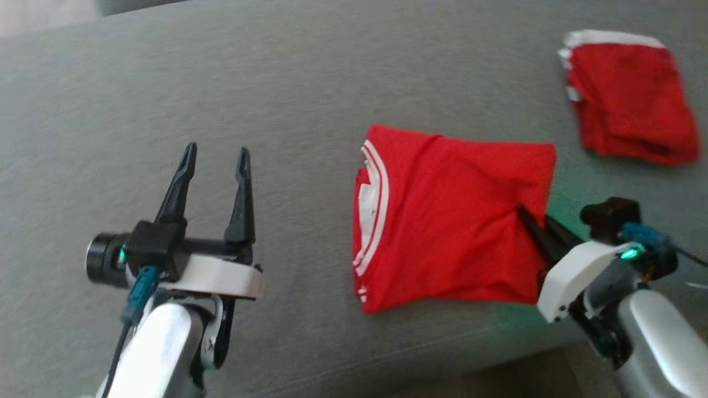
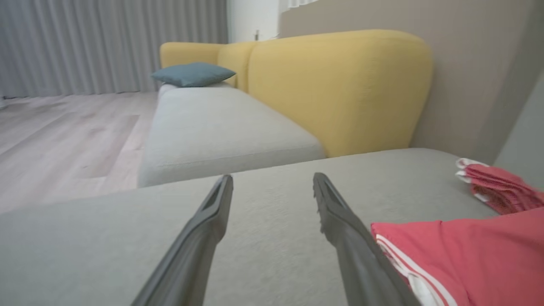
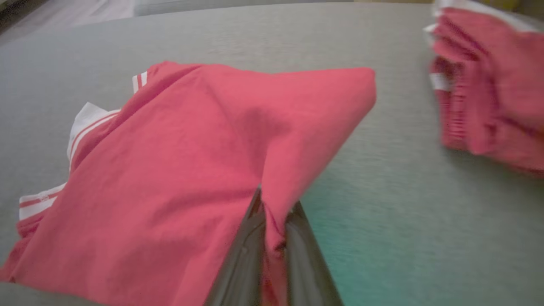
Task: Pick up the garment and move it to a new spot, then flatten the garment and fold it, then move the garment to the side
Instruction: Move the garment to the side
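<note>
Right tool (image 1: 522, 213) pinches the folded shirt (image 1: 448, 221) near the sofa's (image 1: 221, 83) front edge; left tool (image 1: 217, 149) gapes, empty.

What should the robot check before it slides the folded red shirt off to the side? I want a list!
1. Right end effector shut on the red shirt's edge: ok.
2. Shirt folded into a compact shape: ok.
3. Grip holds every folded layer, not just the top one: cannot tell.
4. Left end effector open and apart from the shirt: ok.
5. Bare grey cushion lies between the shirt and the other folded red garment: ok.
</note>
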